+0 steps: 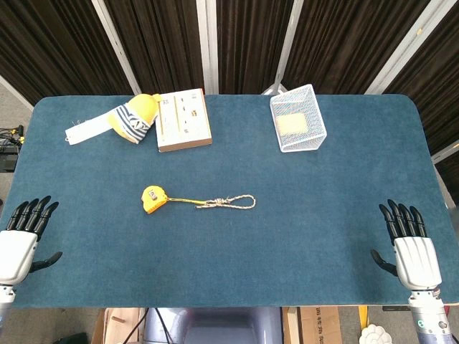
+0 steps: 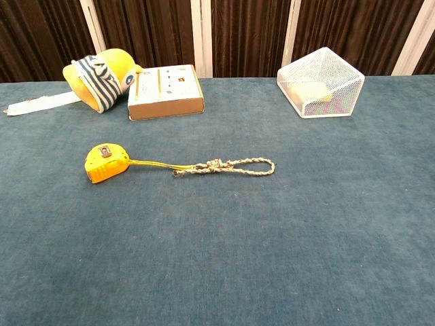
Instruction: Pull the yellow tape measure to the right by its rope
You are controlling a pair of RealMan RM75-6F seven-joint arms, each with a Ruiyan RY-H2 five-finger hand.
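The yellow tape measure [image 1: 153, 198] [image 2: 105, 163] lies on the blue table left of centre. A short yellow strap runs from it to a knotted beige rope [image 1: 228, 202] [image 2: 234, 166] that ends in a loop pointing right. My left hand [image 1: 21, 240] hovers open at the near left table edge, fingers spread, far from the tape measure. My right hand [image 1: 410, 247] hovers open at the near right edge, well to the right of the rope loop. Neither hand shows in the chest view.
A white wire basket [image 1: 298, 118] [image 2: 321, 83] stands at the back right. A flat white box [image 1: 183, 120] [image 2: 165, 92] and a yellow striped plush toy [image 1: 134, 118] [image 2: 100, 79] sit at the back left, with a white strip [image 1: 87, 130] beside them.
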